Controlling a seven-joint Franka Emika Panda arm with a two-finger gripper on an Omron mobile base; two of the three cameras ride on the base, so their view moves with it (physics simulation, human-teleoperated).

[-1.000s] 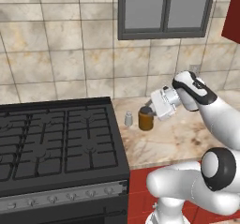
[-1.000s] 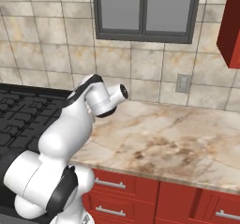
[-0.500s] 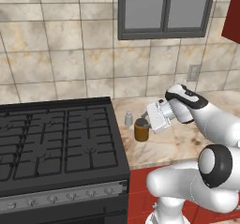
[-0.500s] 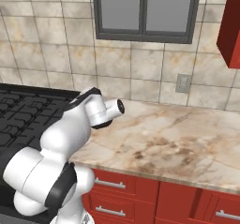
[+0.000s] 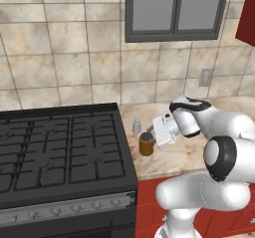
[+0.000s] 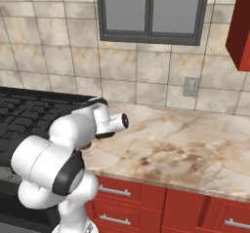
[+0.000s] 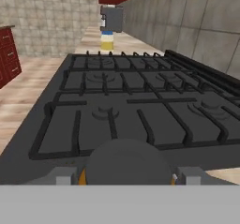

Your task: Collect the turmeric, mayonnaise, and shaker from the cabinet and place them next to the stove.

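The turmeric, an amber-brown jar with a dark lid, is upright at the counter beside the stove's right edge. My gripper reaches in from the right and is shut on it. Whether the jar rests on the counter I cannot tell. In the hand view its dark lid sits between my fingertips, with the stove beyond. The small grey shaker stands just behind the jar. A pale yellow jar with a blue lid, the mayonnaise by its look, stands far across the stove.
The marble counter runs right from the stove to the red wall cabinet, with red drawers below it. A grey window and an outlet are on the tiled wall. A grey box stands behind the yellow jar.
My gripper has carried the turmeric down and slightly left toward the counter by the stove. The shaker has not moved.
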